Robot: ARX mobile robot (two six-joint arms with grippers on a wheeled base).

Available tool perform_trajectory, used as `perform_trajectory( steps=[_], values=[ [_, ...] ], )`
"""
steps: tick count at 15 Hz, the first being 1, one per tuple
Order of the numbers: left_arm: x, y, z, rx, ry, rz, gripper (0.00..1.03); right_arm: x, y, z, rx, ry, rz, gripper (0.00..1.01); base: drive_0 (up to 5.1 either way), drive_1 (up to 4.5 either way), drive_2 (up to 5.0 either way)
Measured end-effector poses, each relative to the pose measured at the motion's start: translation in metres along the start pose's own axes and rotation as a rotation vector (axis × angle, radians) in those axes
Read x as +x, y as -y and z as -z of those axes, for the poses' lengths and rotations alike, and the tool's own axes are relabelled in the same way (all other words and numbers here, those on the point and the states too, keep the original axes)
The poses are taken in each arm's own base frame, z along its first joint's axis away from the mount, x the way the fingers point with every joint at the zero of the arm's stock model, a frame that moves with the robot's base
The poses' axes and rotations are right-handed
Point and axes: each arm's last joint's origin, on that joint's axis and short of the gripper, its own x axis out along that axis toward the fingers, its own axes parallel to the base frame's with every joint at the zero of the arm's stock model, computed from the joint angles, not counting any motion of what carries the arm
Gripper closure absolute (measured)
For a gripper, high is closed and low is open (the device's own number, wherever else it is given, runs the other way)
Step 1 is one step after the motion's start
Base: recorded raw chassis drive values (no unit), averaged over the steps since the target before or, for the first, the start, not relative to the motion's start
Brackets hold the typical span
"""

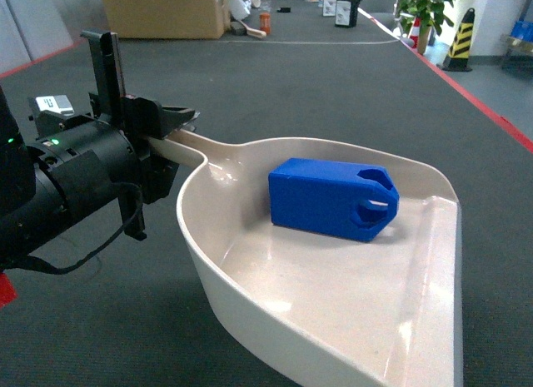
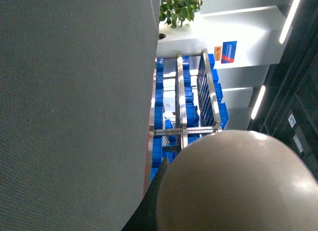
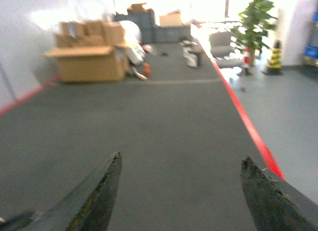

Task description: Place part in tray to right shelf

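The cream tray (image 1: 333, 320) hangs above the grey floor, and my left gripper (image 1: 171, 131) is shut on its narrow, tapered end at the left. The bright-blue part (image 1: 331, 197) lies on its side inside the tray, near the back wall, slotted end to the right. In the left wrist view the tray's rounded back (image 2: 233, 186) fills the lower right beside one dark finger (image 2: 151, 201). Far behind it stands the steel right shelf (image 2: 183, 107) with blue crates. My right gripper (image 3: 181, 157) is open over bare floor, holding nothing.
Grey carpet floor lies all round, with a red line (image 1: 483, 104) along its right side. At the far end are cardboard boxes (image 1: 166, 11), a potted plant (image 1: 429, 8) and a yellow-black cone (image 1: 460, 39).
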Motion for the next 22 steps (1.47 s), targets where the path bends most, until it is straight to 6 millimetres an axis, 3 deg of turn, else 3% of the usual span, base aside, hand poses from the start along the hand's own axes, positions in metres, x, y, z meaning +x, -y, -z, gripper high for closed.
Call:
perform_trajectory(
  steps=[2, 6, 8, 10, 11, 18, 22],
  values=[
    [0.0, 0.0, 0.0, 0.0, -0.002, -0.001, 0.91, -0.015, 0.038, 0.057, -0.12, -0.093, 0.136, 0.47, 0.0, 0.0, 0.0],
    [0.0, 0.0, 0.0, 0.0, -0.003, -0.001, 0.91, -0.052, 0.072, 0.095, -0.134, -0.059, 0.12, 0.97, 0.0, 0.0, 0.0],
    [0.0, 0.0, 0.0, 0.0, -0.003, -0.001, 0.91, -0.064, 0.084, 0.118, -0.145, -0.098, 0.127, 0.99, 0.0, 0.0, 0.0],
    [0.0, 0.0, 0.0, 0.0, 0.0, -0.001, 0.91, -0.074, 0.09, 0.124, -0.141, -0.074, 0.119, 0.99, 0.0, 0.0, 0.0],
    [0.0, 0.0, 0.0, 0.0, -0.001, -0.001, 0.91, -0.078, 0.093, 0.129, -0.142, -0.078, 0.123, 0.94, 0.0, 0.0, 0.0],
    [0.0, 0.0, -0.001, 0.001, 0.004, -0.002, 0.91, -0.078, 0.093, 0.13, -0.142, -0.081, 0.119, 0.04, 1.4, -0.78, -0.8],
    [0.0, 0.0, 0.0, 0.001, 0.001, 0.0, 0.91, -0.078, 0.093, 0.13, -0.142, -0.08, 0.119, 0.03, 4.7, -2.73, -2.7]
  ],
)
